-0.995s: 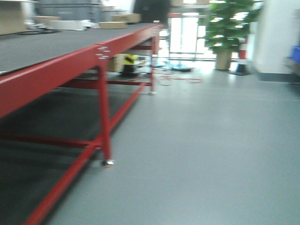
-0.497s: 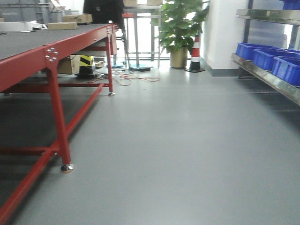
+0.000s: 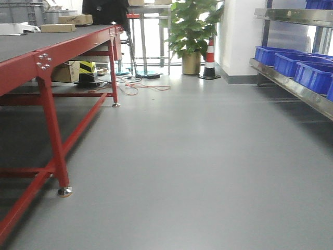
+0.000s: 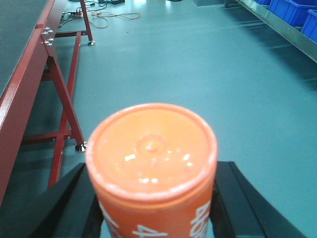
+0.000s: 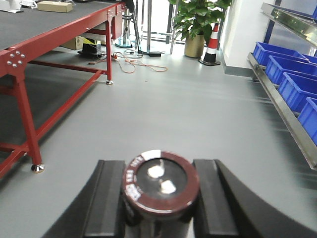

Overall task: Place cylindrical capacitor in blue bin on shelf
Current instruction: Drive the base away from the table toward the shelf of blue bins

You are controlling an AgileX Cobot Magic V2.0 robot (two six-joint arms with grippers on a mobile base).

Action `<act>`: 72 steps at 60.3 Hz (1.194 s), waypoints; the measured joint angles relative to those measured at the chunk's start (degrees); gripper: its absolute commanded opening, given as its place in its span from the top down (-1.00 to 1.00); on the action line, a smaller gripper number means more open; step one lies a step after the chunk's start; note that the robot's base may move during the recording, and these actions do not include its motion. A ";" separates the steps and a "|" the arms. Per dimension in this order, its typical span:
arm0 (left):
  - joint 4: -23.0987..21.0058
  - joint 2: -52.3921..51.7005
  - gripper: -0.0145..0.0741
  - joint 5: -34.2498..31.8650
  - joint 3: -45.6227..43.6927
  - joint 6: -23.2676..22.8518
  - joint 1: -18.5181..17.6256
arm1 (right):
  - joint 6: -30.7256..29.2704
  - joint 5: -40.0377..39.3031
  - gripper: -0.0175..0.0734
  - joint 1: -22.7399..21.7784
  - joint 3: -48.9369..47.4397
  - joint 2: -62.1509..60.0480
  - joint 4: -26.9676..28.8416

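My right gripper is shut on the cylindrical capacitor, a dark maroon can whose top shows two silver terminals, held upright between the black fingers. An orange cylinder with white digits fills my left gripper, which is shut on it. The shelf is a steel rack along the right wall, and blue bins sit on its low tier. The right wrist view shows the shelf rail with a row of blue bins. Both grippers hang over the grey floor, well short of the shelf.
A long red-framed table with a dark top runs along the left, its leg and foot close by. A potted plant, a striped cone, floor cables and a cardboard box lie at the far end.
The front view has swung right: the table slid to the left edge, and the shelf with blue bins came into view on the right and now sits slightly closer.
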 measured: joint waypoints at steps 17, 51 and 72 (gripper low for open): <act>0.00 -0.05 0.92 0.00 0.00 0.00 0.00 | 0.00 0.00 0.97 0.00 0.00 0.00 0.00; 0.00 -0.05 0.92 0.00 0.00 0.00 0.00 | 0.00 0.00 0.97 0.00 0.00 0.00 0.00; 0.00 -0.05 0.92 -0.10 0.00 0.00 0.00 | 0.00 0.00 0.97 0.00 0.00 0.00 0.00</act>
